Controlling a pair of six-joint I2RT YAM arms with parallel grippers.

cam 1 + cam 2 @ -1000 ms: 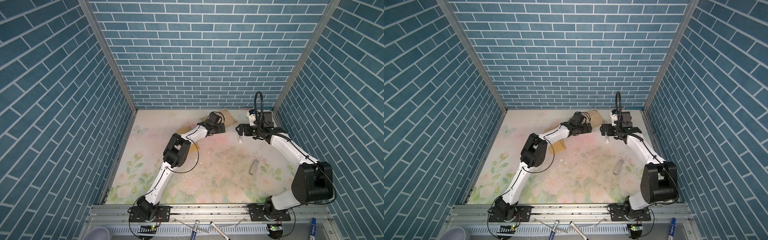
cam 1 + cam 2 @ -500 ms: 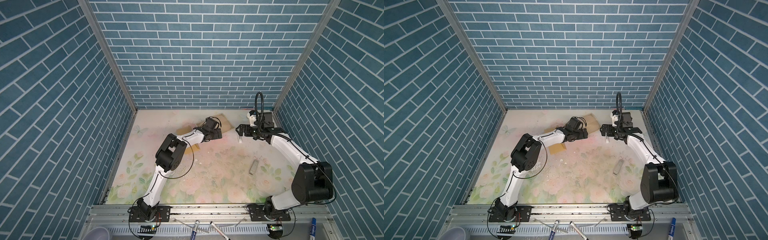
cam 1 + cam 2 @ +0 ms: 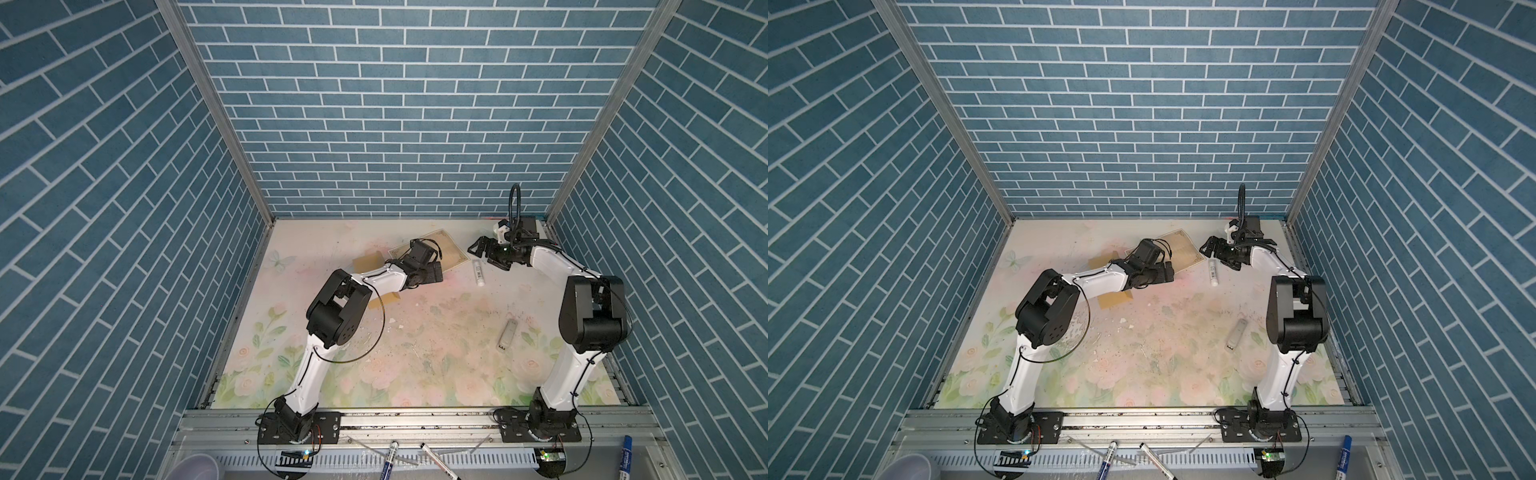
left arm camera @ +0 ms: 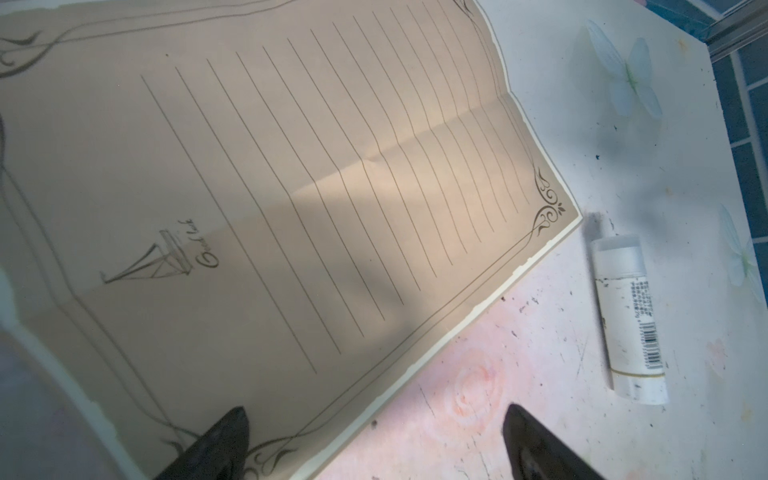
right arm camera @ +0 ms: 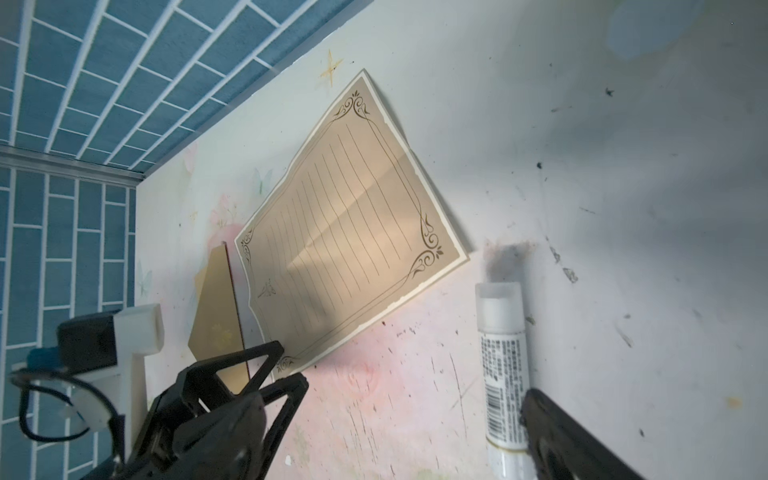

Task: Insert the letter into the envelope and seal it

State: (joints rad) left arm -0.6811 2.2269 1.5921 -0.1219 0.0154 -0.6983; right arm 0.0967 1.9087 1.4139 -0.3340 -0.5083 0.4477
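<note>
The envelope lies partly under the left arm near the table's far edge. Beside it, the letter lies unfolded, the left gripper spread over its corner. Just past a glue stick, the right gripper gapes empty near the far-right corner.

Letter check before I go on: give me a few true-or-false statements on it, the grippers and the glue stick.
The letter is inside the envelope. False: it lies unfolded on the table, outside it.
The left gripper is open. True.
The right gripper holds the glue stick. False: it is open; the stick lies on the table.
The glue stick lies beside the letter, not on it. True.
</note>
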